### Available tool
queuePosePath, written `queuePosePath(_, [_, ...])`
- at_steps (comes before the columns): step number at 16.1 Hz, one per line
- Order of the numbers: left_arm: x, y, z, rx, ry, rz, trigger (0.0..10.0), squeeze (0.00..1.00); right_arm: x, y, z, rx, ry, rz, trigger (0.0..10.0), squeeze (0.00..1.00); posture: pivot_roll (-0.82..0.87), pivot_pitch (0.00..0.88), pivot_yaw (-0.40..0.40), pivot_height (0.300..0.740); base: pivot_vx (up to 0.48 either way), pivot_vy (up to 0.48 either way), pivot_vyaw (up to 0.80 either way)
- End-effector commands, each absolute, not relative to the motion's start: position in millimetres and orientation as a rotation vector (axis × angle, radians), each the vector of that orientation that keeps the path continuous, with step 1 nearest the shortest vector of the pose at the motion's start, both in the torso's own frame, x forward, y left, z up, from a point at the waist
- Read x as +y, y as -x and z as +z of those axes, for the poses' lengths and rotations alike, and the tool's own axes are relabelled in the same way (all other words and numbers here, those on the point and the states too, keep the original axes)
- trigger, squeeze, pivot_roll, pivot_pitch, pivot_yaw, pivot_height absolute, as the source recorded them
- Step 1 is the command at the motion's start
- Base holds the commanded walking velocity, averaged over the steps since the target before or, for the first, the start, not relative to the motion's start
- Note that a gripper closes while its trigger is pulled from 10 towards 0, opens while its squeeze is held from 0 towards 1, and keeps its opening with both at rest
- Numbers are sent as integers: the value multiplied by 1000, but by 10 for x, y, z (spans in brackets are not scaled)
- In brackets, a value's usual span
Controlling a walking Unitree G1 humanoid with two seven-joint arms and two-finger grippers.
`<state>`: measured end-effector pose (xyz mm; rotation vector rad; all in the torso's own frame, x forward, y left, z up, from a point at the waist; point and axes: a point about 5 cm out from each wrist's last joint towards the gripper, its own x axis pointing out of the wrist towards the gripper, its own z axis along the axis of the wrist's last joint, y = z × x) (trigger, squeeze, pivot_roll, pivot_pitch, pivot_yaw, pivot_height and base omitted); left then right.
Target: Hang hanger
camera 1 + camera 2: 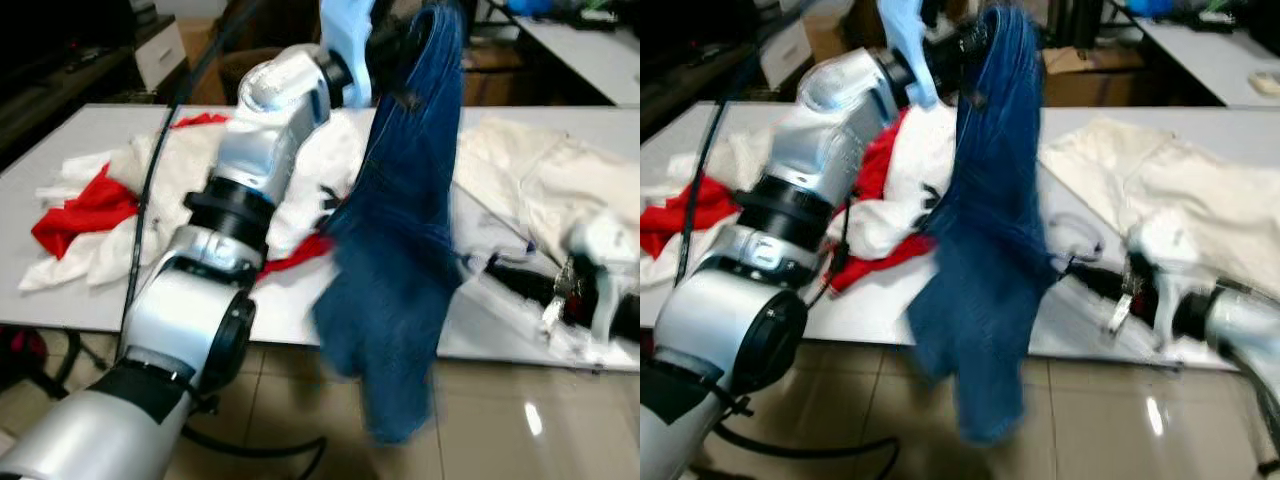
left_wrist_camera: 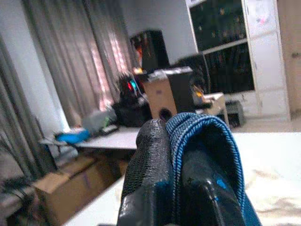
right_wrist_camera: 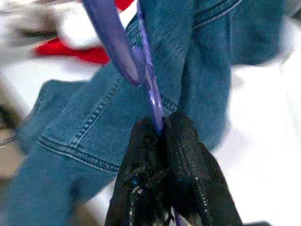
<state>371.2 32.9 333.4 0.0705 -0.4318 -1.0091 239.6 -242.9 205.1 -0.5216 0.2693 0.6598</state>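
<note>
L gripper (image 2: 174, 188) fingers clamped on jeans (image 1: 400, 250); R gripper (image 3: 162, 141) fingers pinching hanger (image 3: 141, 70). Keep jeans taut btwn fingers, thread hanger w/o slipping.

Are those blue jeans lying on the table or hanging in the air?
Hanging. The jeans are pinched in the left hand above the table, their lower end dangling past its front edge.
</note>
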Motion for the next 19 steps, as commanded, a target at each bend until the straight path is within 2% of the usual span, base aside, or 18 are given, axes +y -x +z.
queuePosePath(1, [420,-3691,3410,-457,-60,-1004,10000,0,-2497,-2505,2067,269,574,598,10000,0,-24,0,27,740,349,0,0])
queuePosePath(4, [506,-3583,3588,-526,-62,-999,10000,0,-2805,-3115,2677,84,714,349,10000,0,-14,0,-9,740,350,0,0])
queuePosePath(5, [606,-3595,3585,-524,-74,-940,10000,0,-2775,-3244,2967,-38,710,360,10000,0,-11,0,-22,740,337,0,0])
queuePosePath(7, [721,-3627,3469,-488,-77,-854,10000,0,-2638,-3246,3038,-86,697,508,10000,0,-11,0,-37,740,328,0,0])
queuePosePath(9, [692,-3596,3053,-376,-80,-806,10000,0,-2493,-3151,2566,30,708,716,10000,0,-18,0,-30,740,135,0,0])
queuePosePath(10, [654,-3572,2940,-352,-64,-806,10000,0,-2465,-3113,2426,57,681,756,10000,0,-23,0,-24,740,0,0,0])
queuePosePath(11, [534,-3516,2582,-268,-105,-769,10000,0,-2404,-3002,2023,131,597,827,10000,0,-38,0,-9,740,0,0,0])
queuePosePath(12, [398,-3404,2119,-162,-109,-720,10000,0,-2342,-2766,1565,223,550,868,10000,0,-48,0,3,740,0,0,0])
queuePosePath(14, [308,-3279,1664,-38,-157,-710,10000,0,-2295,-2456,1266,310,537,918,10000,0,-56,0,14,740,0,0,0])
queuePosePath(16, [301,-3226,1488,30,-201,-718,10000,0,-2310,-2271,1235,338,518,936,10000,0,-64,0,26,740,0,0,0])
queuePosePath(18, [355,-3286,1521,28,-229,-693,10000,0,-2388,-2022,1377,357,509,969,10000,0,-67,0,37,740,0,0,0])
queuePosePath(19, [370,-3308,1529,27,-237,-680,10000,0,-2393,-1988,1403,362,508,980,10000,0,-67,0,37,740,0,0,0])
